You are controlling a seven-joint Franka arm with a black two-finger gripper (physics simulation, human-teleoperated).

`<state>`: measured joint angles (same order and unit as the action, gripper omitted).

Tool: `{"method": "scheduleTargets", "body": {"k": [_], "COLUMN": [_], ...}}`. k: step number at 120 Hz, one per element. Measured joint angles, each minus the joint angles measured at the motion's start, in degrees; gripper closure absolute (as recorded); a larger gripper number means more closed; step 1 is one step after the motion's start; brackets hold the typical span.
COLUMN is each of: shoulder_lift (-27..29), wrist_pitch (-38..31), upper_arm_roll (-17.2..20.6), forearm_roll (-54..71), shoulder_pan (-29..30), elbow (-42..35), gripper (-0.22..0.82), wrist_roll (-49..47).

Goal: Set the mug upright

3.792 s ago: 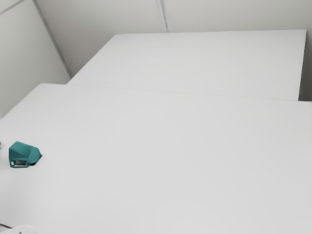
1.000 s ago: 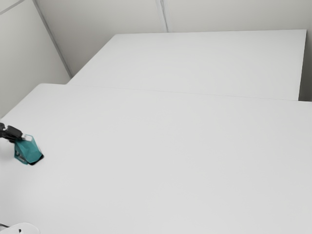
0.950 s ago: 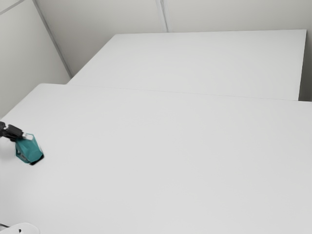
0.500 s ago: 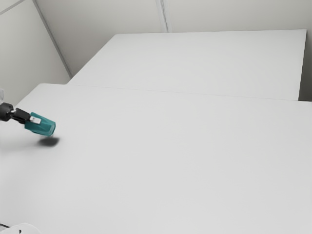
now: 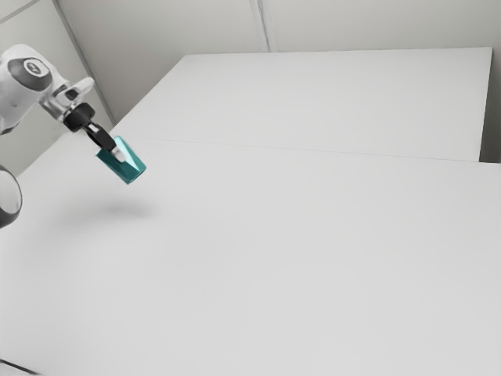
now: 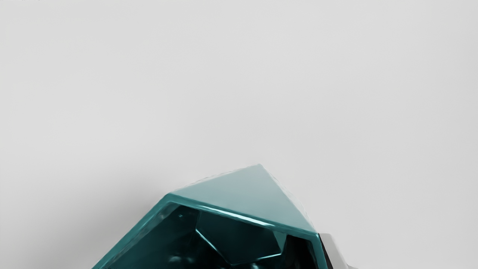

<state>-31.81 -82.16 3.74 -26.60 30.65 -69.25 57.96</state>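
Note:
In the exterior view my gripper is at the left, pointing down at a slant, shut on the teal faceted mug. The mug hangs tilted above the table, its shadow on the surface apart from it. From the wrist view, the mug has its open mouth toward my hand, with its dark inside and part of the inner bottom showing. One finger of my gripper lies against the mug's outer side; the other finger is hidden there. The mug's handle is not clearly visible.
The white table stretches below and beyond the mug, with another white surface behind it. A dark line shows at the exterior view's lower left corner. Pale walls stand behind.
Over the last second my gripper has carried the mug up and toward the exterior view's right, tilting it on the way. More of the arm has come into view.

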Motion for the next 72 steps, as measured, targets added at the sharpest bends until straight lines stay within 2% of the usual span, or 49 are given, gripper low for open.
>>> {"method": "scheduleTargets", "body": {"k": [13,21,42,58,72], "shoulder_lift": [10.4,14.7,18.3,23.6,26.2], "wrist_pitch": [-7.1,-12.3,-25.3,-34.7,-42.0], "upper_arm_roll": [2.0,2.5,3.5,5.0,6.8], "forearm_roll": [8.6,13.0,22.4,25.9,28.1], "shoulder_pan": [-4.9,-7.5,-13.5,-13.8,-13.4], "elbow": [-13.5,-20.5,-30.9,-40.3,-46.0], "gripper": [0.79,0.79,0.79,0.79,0.79], "wrist_roll": [-2.2,-3.7,-8.0,-11.0,-13.3]}}
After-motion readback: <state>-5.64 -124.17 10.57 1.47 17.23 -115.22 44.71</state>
